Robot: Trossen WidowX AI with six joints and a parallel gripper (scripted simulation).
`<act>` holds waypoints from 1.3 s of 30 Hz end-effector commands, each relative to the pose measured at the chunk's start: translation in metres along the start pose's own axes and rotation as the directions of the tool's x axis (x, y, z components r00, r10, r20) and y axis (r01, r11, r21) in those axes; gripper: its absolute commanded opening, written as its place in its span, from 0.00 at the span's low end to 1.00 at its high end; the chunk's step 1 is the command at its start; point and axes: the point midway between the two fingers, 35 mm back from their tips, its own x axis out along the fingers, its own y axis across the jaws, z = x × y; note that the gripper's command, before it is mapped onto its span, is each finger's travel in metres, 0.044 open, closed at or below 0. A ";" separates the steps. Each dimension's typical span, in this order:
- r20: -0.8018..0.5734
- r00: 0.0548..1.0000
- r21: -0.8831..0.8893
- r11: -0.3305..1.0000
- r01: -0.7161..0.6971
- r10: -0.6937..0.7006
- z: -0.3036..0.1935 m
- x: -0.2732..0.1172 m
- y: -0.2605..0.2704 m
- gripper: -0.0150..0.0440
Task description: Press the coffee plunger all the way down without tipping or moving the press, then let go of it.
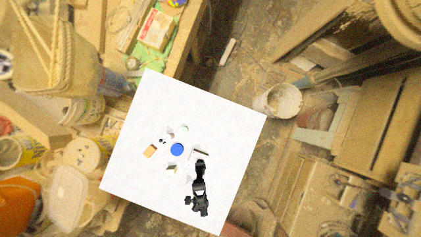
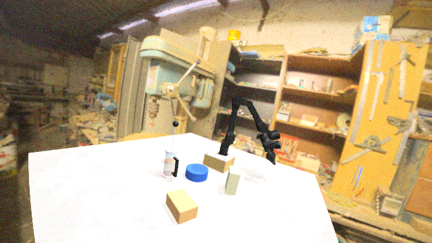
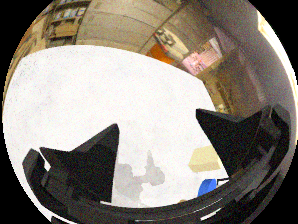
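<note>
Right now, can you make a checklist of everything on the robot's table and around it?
Surface: white table top, with several things on it.
Job's things: coffee press upright, black handle on its side; plunger knob up high on its thin rod, not pressed yet.
Clutter: blue disc beside the press; tan block near the front; pale green block standing on end; wooden block in front of the arm's base.
Grippers: gripper open, holding nothing, off to the side and well away from the plunger.
Cables: nothing seen.
Surroundings: workshop with a drill press, shelves and hanging tools.
</note>
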 end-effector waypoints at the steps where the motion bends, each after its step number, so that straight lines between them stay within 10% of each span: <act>1: -0.003 1.000 0.009 1.000 0.003 -0.003 0.000 0.001 -0.002 0.98; 22: -0.293 0.945 0.494 0.823 0.280 -0.146 -0.048 0.059 -0.205 1.00; 39: -0.508 0.818 0.704 0.417 0.575 -0.270 -0.170 0.002 -0.378 1.00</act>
